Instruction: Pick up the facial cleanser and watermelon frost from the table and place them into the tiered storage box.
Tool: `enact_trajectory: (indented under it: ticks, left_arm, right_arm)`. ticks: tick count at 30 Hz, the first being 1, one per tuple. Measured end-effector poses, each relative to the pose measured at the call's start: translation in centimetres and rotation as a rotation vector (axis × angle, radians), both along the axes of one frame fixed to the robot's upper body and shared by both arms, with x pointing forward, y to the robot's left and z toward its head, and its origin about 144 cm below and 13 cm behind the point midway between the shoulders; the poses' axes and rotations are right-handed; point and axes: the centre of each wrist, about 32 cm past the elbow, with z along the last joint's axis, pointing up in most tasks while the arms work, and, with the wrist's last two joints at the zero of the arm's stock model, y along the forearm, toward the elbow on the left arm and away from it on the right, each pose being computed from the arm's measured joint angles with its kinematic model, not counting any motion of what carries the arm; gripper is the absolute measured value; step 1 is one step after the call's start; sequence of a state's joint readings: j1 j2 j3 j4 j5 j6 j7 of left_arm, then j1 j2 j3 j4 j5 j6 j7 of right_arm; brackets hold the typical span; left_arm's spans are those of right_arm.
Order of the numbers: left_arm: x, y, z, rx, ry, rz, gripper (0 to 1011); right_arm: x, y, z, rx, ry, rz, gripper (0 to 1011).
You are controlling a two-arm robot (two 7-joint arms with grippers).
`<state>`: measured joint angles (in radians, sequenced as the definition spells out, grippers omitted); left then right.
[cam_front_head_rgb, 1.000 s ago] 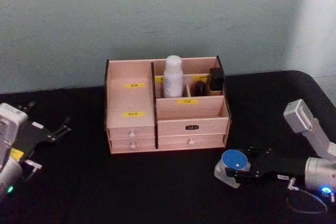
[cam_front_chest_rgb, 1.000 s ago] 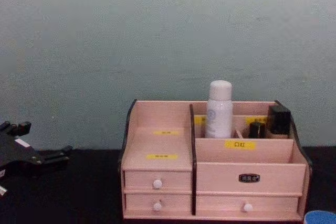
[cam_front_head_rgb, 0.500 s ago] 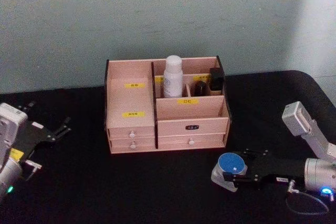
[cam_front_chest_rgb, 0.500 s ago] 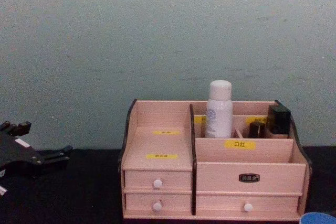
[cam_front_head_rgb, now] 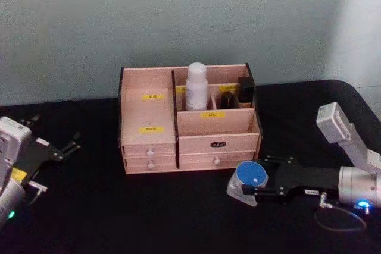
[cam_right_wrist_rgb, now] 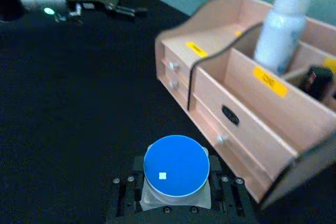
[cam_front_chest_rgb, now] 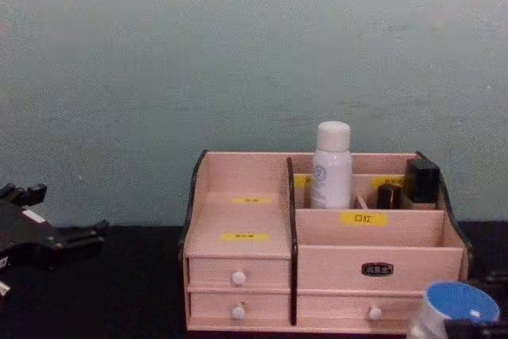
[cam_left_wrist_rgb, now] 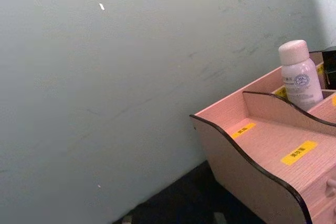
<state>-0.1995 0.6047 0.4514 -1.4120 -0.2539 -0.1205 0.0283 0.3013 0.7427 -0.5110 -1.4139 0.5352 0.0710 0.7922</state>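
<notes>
Right wrist view has the white jar with a round blue lid [cam_right_wrist_rgb: 176, 163] clamped between the two black fingers of the right gripper [cam_front_head_rgb: 255, 178], one finger on each side of the jar's white body and the lid facing up. In the head view the jar sits at the near right of the scene, on the near side of the wide pale pink wooden storage box with dark side edges [cam_front_head_rgb: 147, 112]. It is just in front of the box's right half, close to the lower right drawer but apart from it. Whether the jar rests on the black table or hangs just above it cannot be told. The right arm reaches in from the right edge, so the jar lies at the left end of the gripper, towards the middle of the table. In the chest view the blue lid shows low at the right, in front of the box's right drawers. Inside the box, a tall white bottle with a pale rounded cap [cam_front_head_rgb: 196, 86] stands upright in a far compartment right of the centre divider, and small black containers [cam_front_head_rgb: 244, 89] stand in the far right compartments. The left gripper [cam_front_head_rgb: 52, 133] hangs at the far left of the table, well apart from the box, fingers spread and holding nothing. A pale grey-green wall [cam_front_head_rgb: 178, 16] rises behind the table.
</notes>
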Motion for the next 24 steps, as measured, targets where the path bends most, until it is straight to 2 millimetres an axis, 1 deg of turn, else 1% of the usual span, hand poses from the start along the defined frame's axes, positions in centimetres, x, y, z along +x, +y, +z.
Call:
enact_trajectory:
  ticks: [9,24]
  left_arm:
    - [0.0,0.0,0.0,0.0,0.0,0.0,1001]
    - [0.0,0.0,0.0,0.0,0.0,0.0,1001]
  right_arm:
    - [1.3,1.9,1.0,0.035,-0.05,0.059,730]
    - [3.8,4.8,2.4,0.058,-0.105,0.105,730]
